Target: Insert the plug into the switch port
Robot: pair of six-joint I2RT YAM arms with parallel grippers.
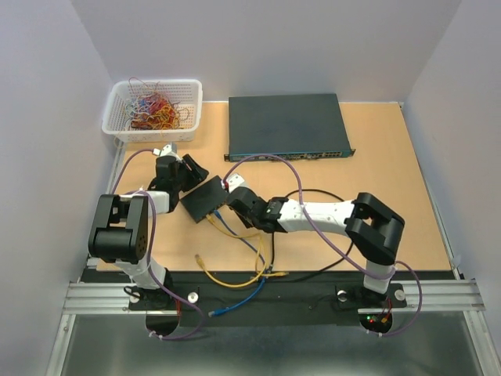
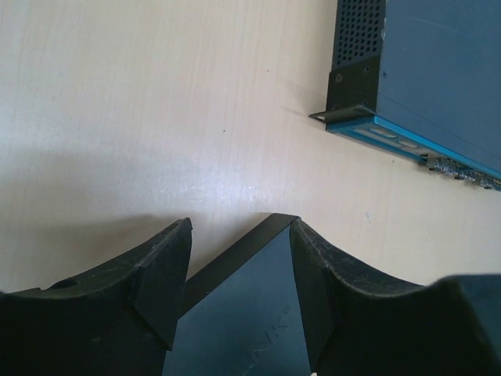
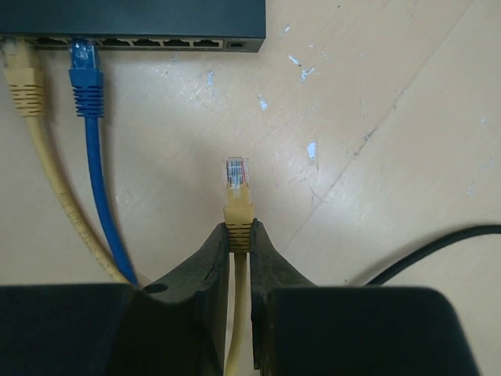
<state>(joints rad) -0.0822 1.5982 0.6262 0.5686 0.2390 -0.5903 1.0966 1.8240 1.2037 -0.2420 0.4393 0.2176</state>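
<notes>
Clamped between the closed fingers of the right gripper (image 3: 239, 235) is a yellow cable, held by its boot just behind the clear plug (image 3: 236, 174). The plug is pointed at the port edge of the small black switch (image 3: 133, 19) but is kept apart from it, with bare table (image 3: 376, 117) between the two. Along that edge a row of switch ports (image 3: 156, 41) is seen; two ports toward the left of the row are taken by a second yellow cable (image 3: 23, 82) and a blue cable (image 3: 88, 90), with an open port between them, and the ports to their right are open.

From the other wrist, one corner of the small black switch is seen between the open fingers of the left gripper (image 2: 240, 227). Beyond it on the table lies the large rack switch (image 2: 438, 70) – well apart. From above, a white basket (image 1: 117, 117) of coloured wires is seen at the far left corner.
</notes>
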